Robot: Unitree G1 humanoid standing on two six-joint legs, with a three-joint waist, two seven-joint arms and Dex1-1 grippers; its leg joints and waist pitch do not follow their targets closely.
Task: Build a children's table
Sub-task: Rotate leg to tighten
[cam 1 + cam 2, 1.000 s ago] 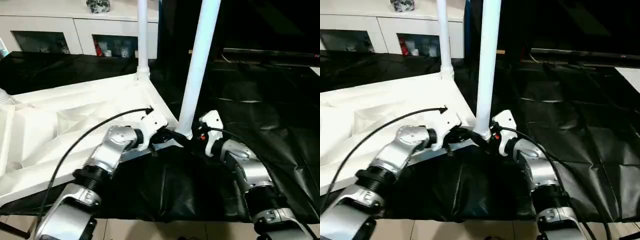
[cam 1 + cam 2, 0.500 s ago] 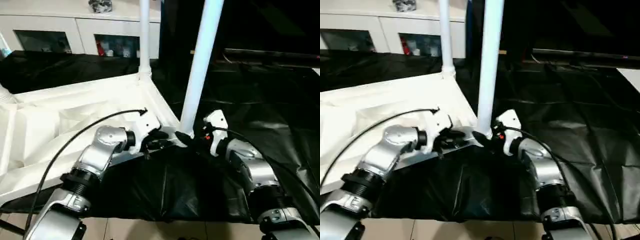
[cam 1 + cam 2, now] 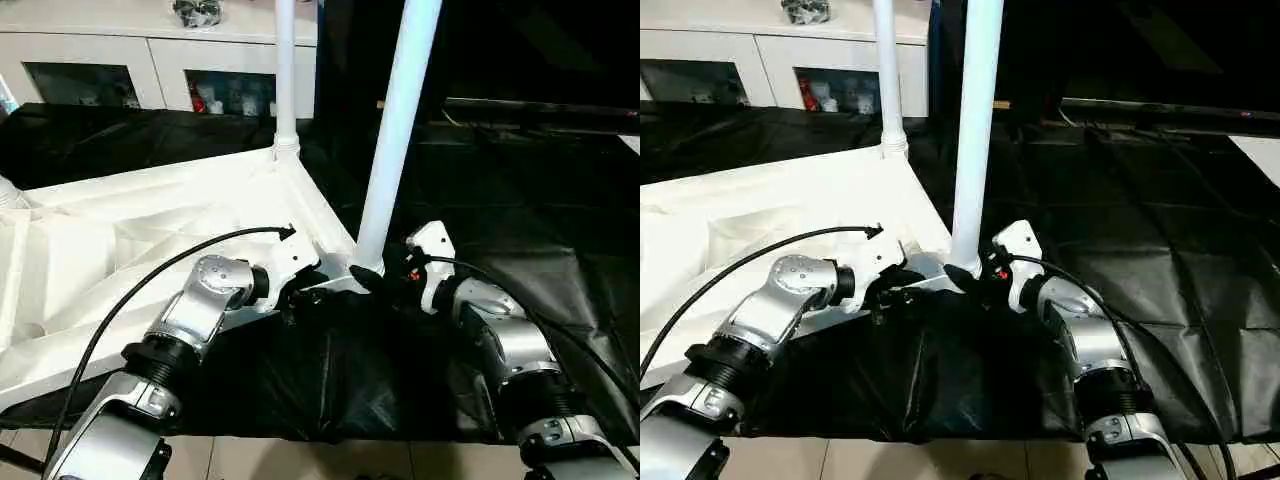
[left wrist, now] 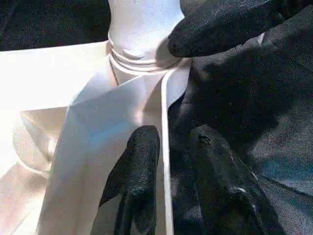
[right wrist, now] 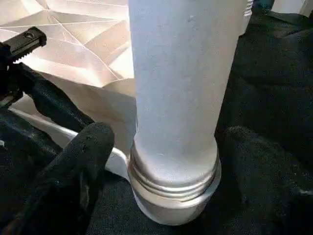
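Note:
The white tabletop [image 3: 150, 230] lies upside down on the black-draped work table, its ribbed underside facing up. Two white legs stand upright in its corner sockets: a far leg [image 3: 285, 70] and a near leg [image 3: 395, 130]. My right gripper [image 3: 385, 275] is open around the near leg's base, one finger [image 5: 73, 166] on each side of the collar. My left gripper [image 3: 298, 290] sits at the tabletop's near rim just left of that leg. Its fingers [image 4: 142, 166] stand slightly apart astride the thin rim edge [image 4: 164, 122], not clamped on it.
A white glass-door cabinet [image 3: 150, 60] stands behind the work table. Black cloth [image 3: 520, 180] covers the table to the right of the tabletop. A black cable [image 3: 150, 285] arcs over my left forearm. Pale floor [image 3: 300, 460] shows below the table's near edge.
My left gripper has slid back along the near rim, away from the leg's base, and its fingers have parted a little. The right gripper has stayed open around the near leg.

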